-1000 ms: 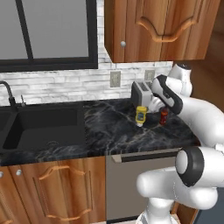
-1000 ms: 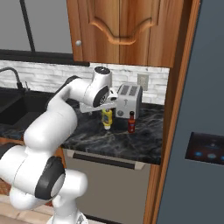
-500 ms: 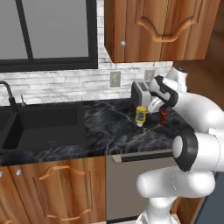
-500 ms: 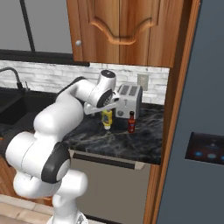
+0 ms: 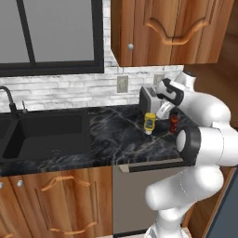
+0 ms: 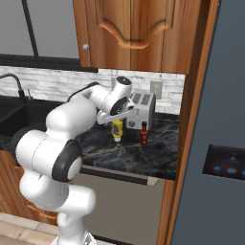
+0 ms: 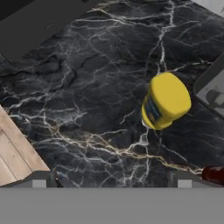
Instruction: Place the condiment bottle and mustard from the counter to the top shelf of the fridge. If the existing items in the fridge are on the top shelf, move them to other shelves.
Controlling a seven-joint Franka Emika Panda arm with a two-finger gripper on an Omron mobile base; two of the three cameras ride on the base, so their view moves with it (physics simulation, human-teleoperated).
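Yellow against the black marble counter (image 5: pixel 107 139), the mustard (image 5: pixel 149 122) stood cap-down in front of the toaster (image 6: pixel 142 110), with the condiment bottle (image 6: pixel 143 133) just beside it toward the fridge (image 6: pixel 215 143). The gripper (image 5: pixel 163 110) hung above the two bottles with its jaws wide apart and nothing between them, looking down on the mustard (image 7: pixel 165 101). The step in hand appeared to be the approach for a first pick, most likely of the mustard. The next move would call for centring over it, descending and closing without knocking the red bottle
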